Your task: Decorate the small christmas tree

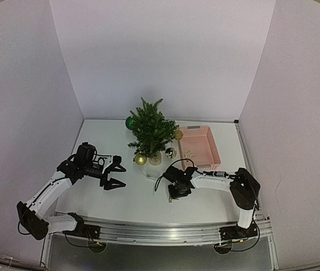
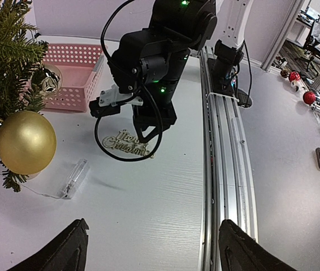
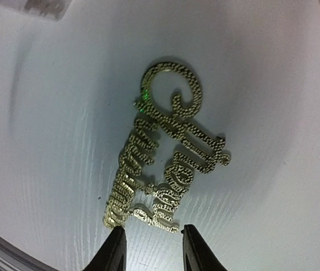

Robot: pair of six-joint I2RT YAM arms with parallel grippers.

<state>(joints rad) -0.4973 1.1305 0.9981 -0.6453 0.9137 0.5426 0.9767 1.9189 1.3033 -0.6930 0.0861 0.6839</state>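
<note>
Tree (image 1: pixel 151 130) sits mid-back on counter (image 1: pixel 137 203), beside basket (image 1: pixel 199 147). My right claw (image 3: pixel 151 248) hangs narrowly parted at gold sign's (image 3: pixel 165 152) end (flat, ungripped); left claw (image 1: pixel 119 176) spread wide.

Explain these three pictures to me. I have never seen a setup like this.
Two robot arms are bolted to a white table, each ending in a two-finger gripper. The wide picture looks down from above and behind them; the other two come from a camera on each wrist. On the table stand a small Christmas tree with a gold ball hanging from it and a pink basket; a gold sign lies flat. The right gripper is open, poised over that sign. The left gripper is open too. Neither holds anything.
</note>
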